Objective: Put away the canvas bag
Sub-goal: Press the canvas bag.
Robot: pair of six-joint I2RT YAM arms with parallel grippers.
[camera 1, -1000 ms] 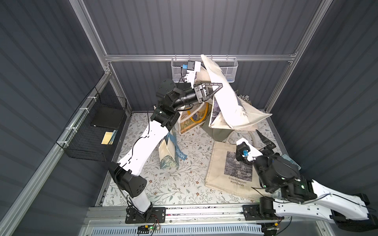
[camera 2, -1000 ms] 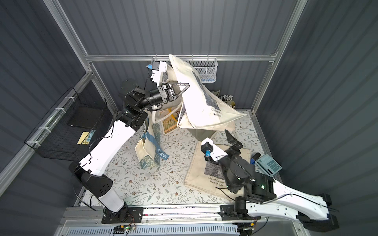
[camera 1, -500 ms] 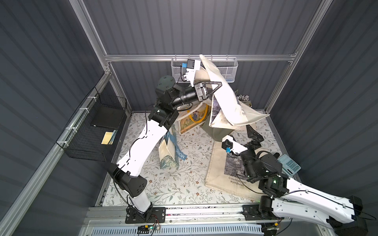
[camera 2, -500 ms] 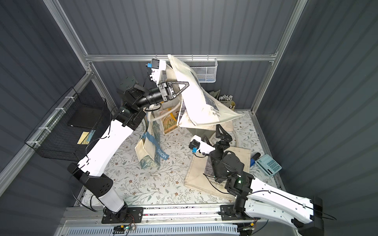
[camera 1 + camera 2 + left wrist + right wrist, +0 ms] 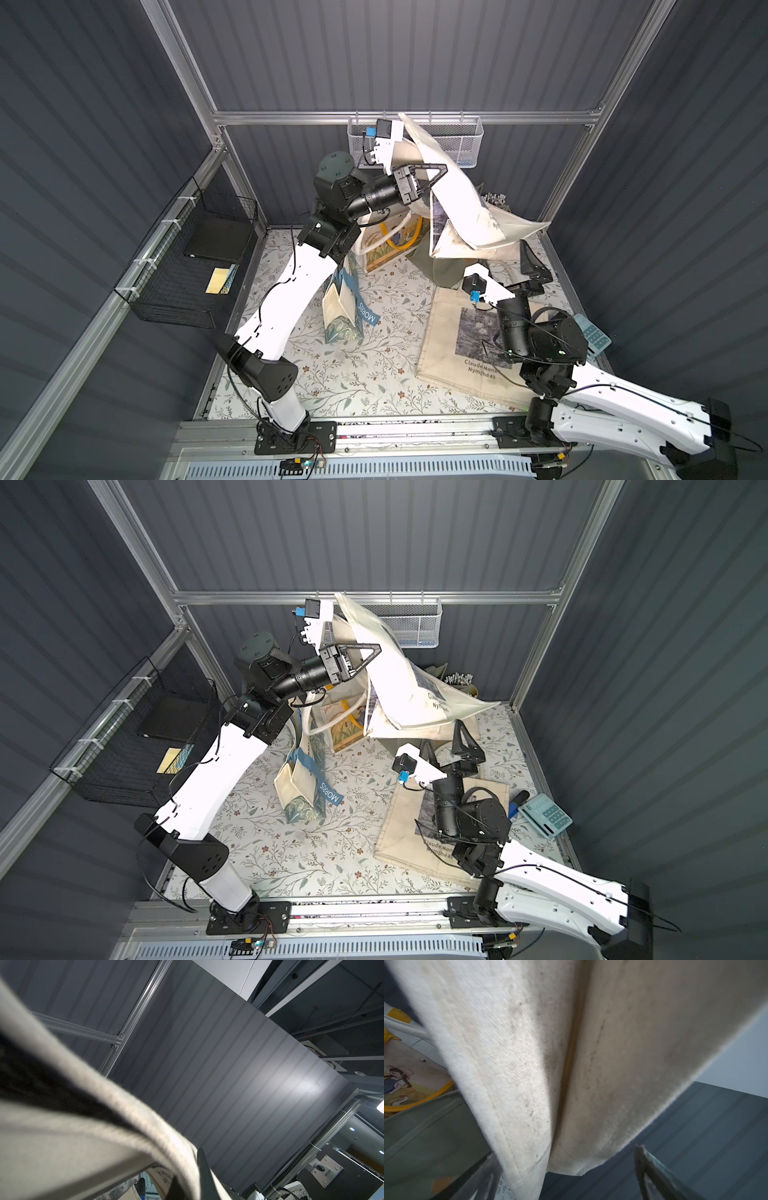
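Item: canvas bag (image 5: 457, 208), upper centre of frame, hanging pinched in the left gripper (image 5: 436, 176) beside the mesh basket (image 5: 461, 141).
Right gripper (image 5: 446, 746): gaping wide beneath the bag's lower corner, empty.
Handling: I'd pinch that corner squarely, then lift both ends together.

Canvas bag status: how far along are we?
Done: canvas bag lifted clear, left gripper shut on its upper part. In hand: right gripper open under its hanging bottom corner, not gripping. Left: actually stowing it; it hangs near the mesh basket, not in anything.
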